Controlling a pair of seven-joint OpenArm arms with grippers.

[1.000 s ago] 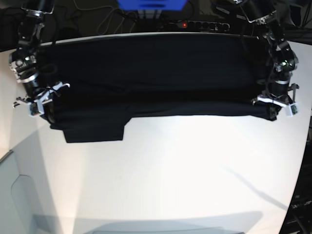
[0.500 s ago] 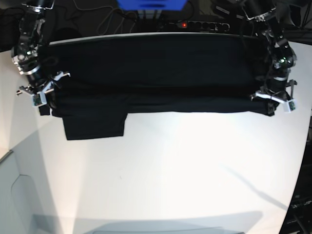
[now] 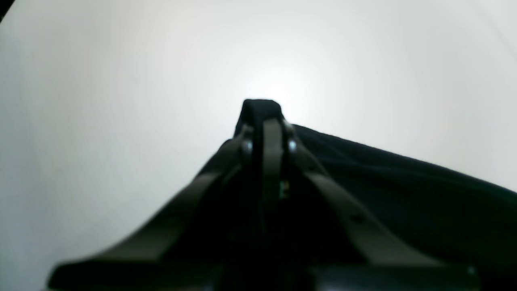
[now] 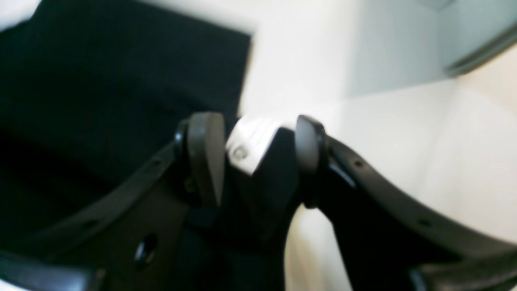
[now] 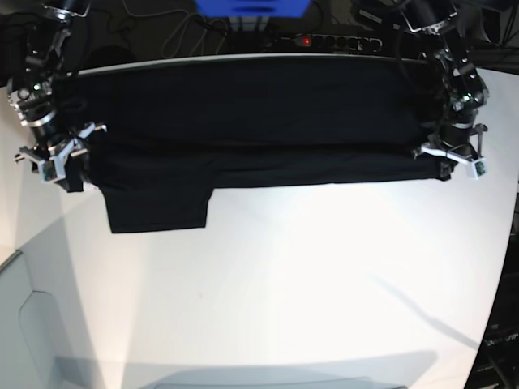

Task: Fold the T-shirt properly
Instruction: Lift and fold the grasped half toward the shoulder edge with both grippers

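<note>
The near half of the white bench (image 5: 284, 308) lies bare and brightly lit. Past it, the T-shirt (image 5: 259, 113) stretches as a long black band across the far side of the bench, folded lengthwise so its near edge runs almost straight from side to side. One short sleeve (image 5: 158, 203) hangs out of that edge as a flat, squarish flap toward the near side, on the right arm's side. The cloth is plain, dark and matte, with shallow creases running along its length.

At the band's ends sit the two arms. The left pincer (image 3: 268, 133) is clamped on a pinched ridge of the T-shirt (image 3: 404, 194), black cloth poking up just beyond its tips. The right pincer (image 4: 258, 161) has its jaws apart; a fold of black fabric with a small white tag (image 4: 248, 145) sits between them (the view is blurred, so contact with either finger seems absent but is hard to confirm).

Behind the T-shirt, a power strip (image 5: 328, 40) lies at the far edge.
</note>
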